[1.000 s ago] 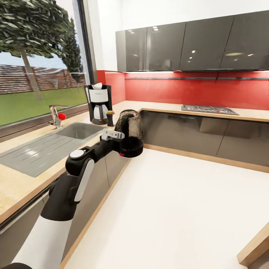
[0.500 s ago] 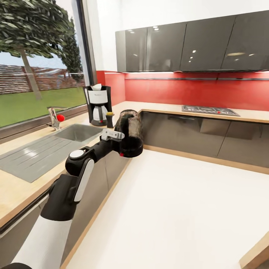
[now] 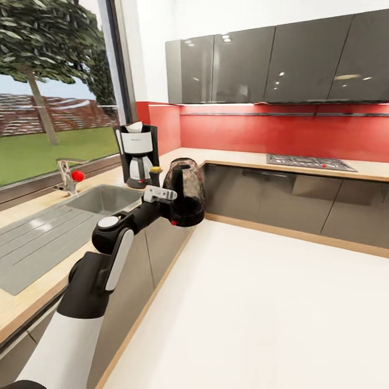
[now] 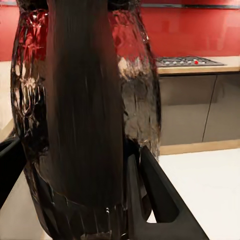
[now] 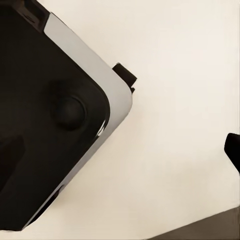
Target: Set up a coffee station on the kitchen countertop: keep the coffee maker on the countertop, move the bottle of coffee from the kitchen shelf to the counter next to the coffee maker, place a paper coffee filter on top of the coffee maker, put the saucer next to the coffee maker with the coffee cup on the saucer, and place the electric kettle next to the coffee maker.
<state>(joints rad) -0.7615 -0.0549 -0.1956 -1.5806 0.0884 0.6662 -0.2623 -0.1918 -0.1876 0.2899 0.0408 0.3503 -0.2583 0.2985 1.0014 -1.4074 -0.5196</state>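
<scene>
**One kettle carried upright toward the coffee corner**

One pair of jaws, on the left gripper (image 3: 172, 199), was clamped on the electric kettle (image 3: 185, 190); in the left wrist view a dark finger (image 4: 155, 195) pressed against the kettle's (image 4: 85, 115) glassy side near its base, with the dark handle strip running up the middle. The kettle stood upright, long axis vertical, opening upward and black base down, held in the air off the edge of the bench (image 3: 32, 292) and above the white floor (image 3: 259, 302). Beyond it on the bench stood the coffee maker (image 3: 136, 154) with a white paper filter (image 3: 133, 127) on top, and a small dark bottle (image 3: 156, 175) just beside it. The sink (image 3: 102, 198) and tap (image 3: 67, 174) lay nearer the window. I cannot tell the right jaws' state; the right wrist view gave the robot's dark base (image 5: 50, 115) over pale floor. Compared with a second earlier, the whole scene had slid in the head view, so the camera had moved; the kettle kept its pose in the grip.
</scene>
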